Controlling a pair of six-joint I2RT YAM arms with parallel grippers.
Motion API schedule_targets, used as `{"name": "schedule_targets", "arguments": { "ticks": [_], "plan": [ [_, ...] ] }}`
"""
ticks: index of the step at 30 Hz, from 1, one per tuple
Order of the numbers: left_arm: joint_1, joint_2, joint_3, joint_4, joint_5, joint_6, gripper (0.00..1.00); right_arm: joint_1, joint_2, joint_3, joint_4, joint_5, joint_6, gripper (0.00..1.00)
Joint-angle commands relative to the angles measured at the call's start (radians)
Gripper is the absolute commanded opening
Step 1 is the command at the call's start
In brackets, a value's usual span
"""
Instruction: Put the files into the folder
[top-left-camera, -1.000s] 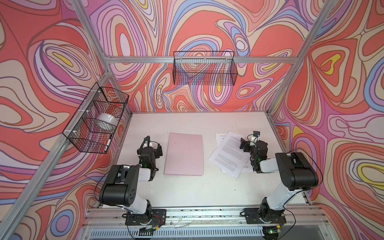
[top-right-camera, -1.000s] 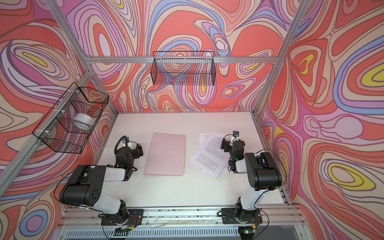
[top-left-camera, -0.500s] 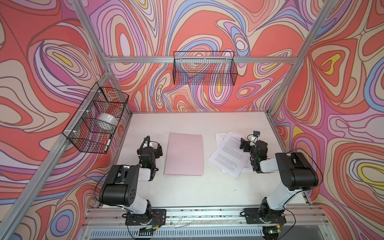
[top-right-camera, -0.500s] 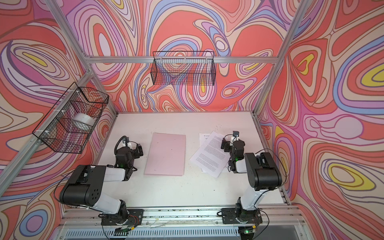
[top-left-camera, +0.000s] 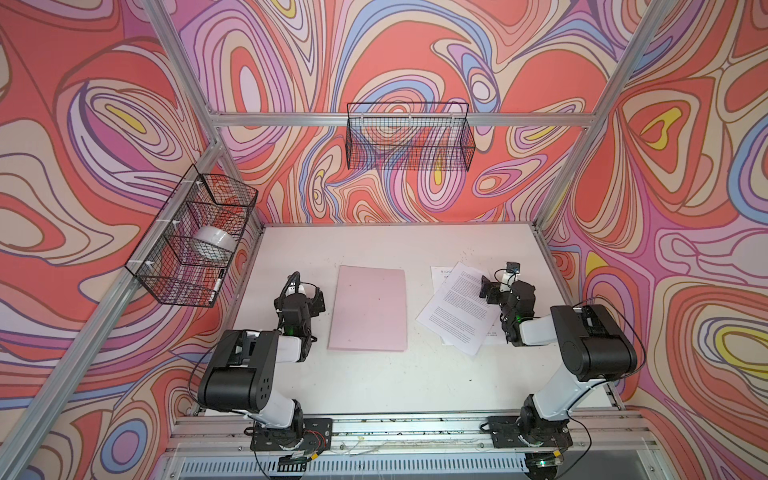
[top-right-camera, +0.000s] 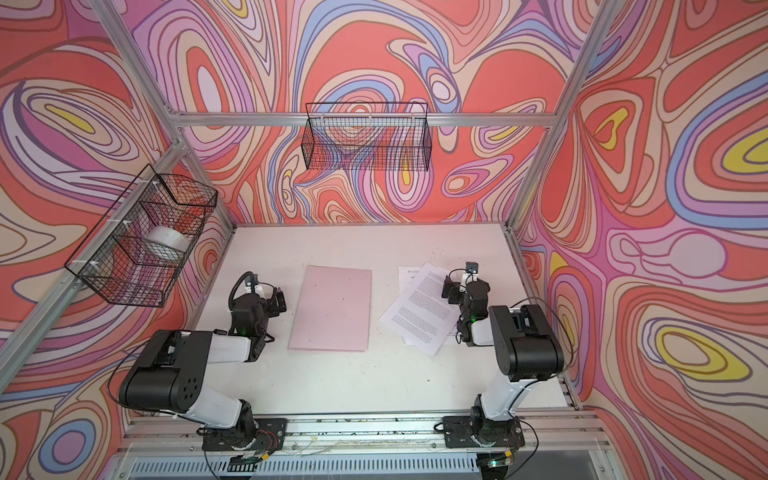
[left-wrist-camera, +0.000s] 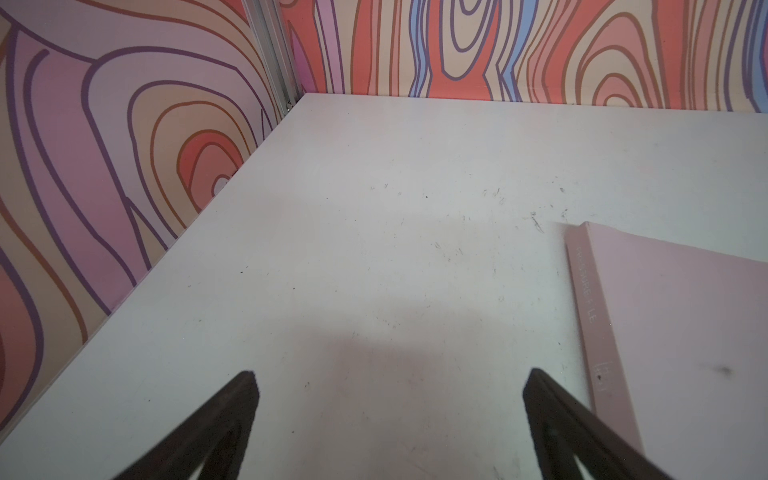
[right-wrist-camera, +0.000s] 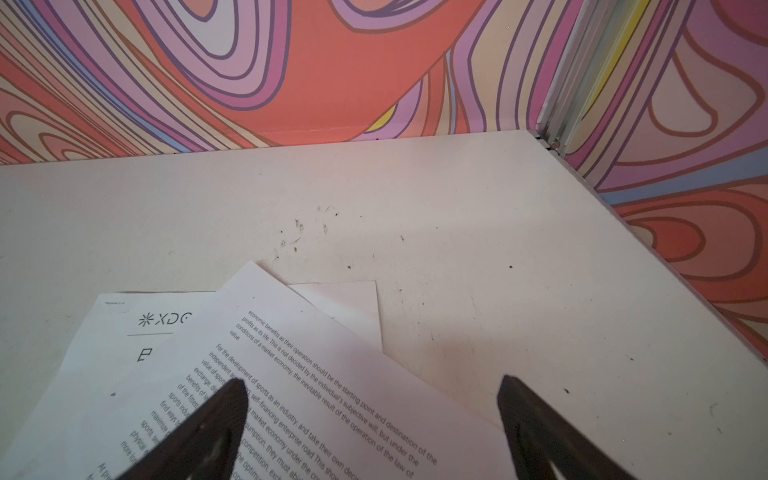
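We see the thin flat pale-pink rectangular folder (top-left-camera: 368, 307) lying closed on the white tabletop (top-left-camera: 415, 374), between the two arms but nearer the left one in both top views. The loose white paper sheets printed with black text (top-left-camera: 455, 309) lie to its right, apart from it with bare table between. They are fanned untidily: a tilted sheet of dense paragraphs lies on top and overlaps a sheet with a heading (right-wrist-camera: 166, 320), and the blank corner of another sheet (right-wrist-camera: 353, 299) shows behind them.

Our left gripper (left-wrist-camera: 390, 382) sits low just beside the folder's left long edge. Its jaws are spread wide with nothing between them but bare table, and in its wrist view the folder's spine edge with faint lettering (left-wrist-camera: 590, 316) runs close past one finger.

Our right gripper (right-wrist-camera: 374, 386) is at the right edge of the sheets, jaws equally wide and empty. One dark finger (right-wrist-camera: 216, 415) is over the printed top sheet and the other over bare table. Neither finger touches the surface
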Motion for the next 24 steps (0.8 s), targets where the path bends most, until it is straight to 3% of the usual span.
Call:
{"name": "schedule_targets", "arguments": {
  "ticks": [1, 13, 17, 20, 22, 24],
  "plan": [
    [-0.001, 0.007, 0.015, 0.021, -0.001, 0.015, 1.00, -0.002, -0.004, 0.000, 0.012, -0.004, -0.006, 0.99],
    [-0.030, -0.012, 0.016, 0.013, -0.043, 0.039, 1.00, -0.004, -0.014, 0.005, -0.001, -0.005, -0.003, 0.99],
    [-0.063, -0.066, 0.001, 0.014, -0.039, 0.091, 1.00, -0.003, -0.155, 0.095, -0.271, 0.038, 0.004, 0.98],
    [-0.128, -0.191, 0.057, -0.185, -0.090, 0.148, 1.00, -0.002, -0.237, 0.153, -0.392, 0.095, 0.048, 0.98],
    [-0.134, -0.247, 0.077, -0.217, -0.162, 0.109, 1.00, -0.002, -0.282, 0.216, -0.538, 0.152, 0.115, 0.99],
    [-0.134, -0.309, 0.146, -0.374, -0.223, 0.010, 1.00, -0.002, -0.296, 0.308, -0.715, 0.192, 0.196, 0.99]
  ]
}}
